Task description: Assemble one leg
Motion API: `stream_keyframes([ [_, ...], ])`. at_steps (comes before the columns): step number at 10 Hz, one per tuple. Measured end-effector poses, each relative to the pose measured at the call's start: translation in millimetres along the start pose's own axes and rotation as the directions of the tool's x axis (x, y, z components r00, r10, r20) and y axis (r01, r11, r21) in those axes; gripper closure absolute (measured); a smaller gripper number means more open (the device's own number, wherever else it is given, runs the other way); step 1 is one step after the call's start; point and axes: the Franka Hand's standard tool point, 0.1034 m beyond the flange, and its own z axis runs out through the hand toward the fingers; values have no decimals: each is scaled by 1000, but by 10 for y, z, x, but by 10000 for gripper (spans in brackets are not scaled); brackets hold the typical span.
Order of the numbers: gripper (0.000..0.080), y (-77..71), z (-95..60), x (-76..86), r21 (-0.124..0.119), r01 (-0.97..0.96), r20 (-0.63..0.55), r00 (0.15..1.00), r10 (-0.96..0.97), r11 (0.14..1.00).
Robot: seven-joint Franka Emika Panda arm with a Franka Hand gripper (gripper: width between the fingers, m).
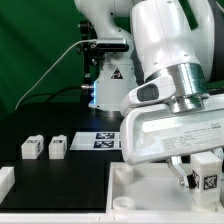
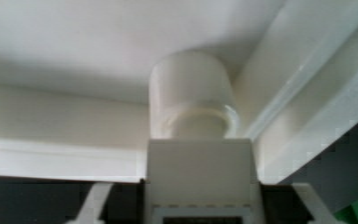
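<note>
My gripper is shut on a leg, a small white block with a black-and-white tag, and holds it over the exterior view's right corner of the large white tray-like piece. In the wrist view the held leg sits between the fingers. Its end lies at the tray piece's rounded corner socket. Whether it is seated in a socket is hidden. Two more legs lie on the black table at the exterior view's left.
The marker board lies behind the tray piece near the robot base. Another white part shows at the exterior view's left edge. A green backdrop stands behind the scene.
</note>
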Motion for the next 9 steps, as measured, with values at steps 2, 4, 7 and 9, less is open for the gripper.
stream_keyframes([
  [2, 509, -24, 0, 2, 0, 1, -4, 1000, -1, 1000],
  [4, 428, -26, 2, -8, 4, 2, 6, 1000, -2, 1000],
  [7, 176, -28, 8, -21, 5, 2, 10, 1000, -2, 1000],
  [9, 155, -27, 10, -23, 5, 1, 10, 1000, -1, 1000],
])
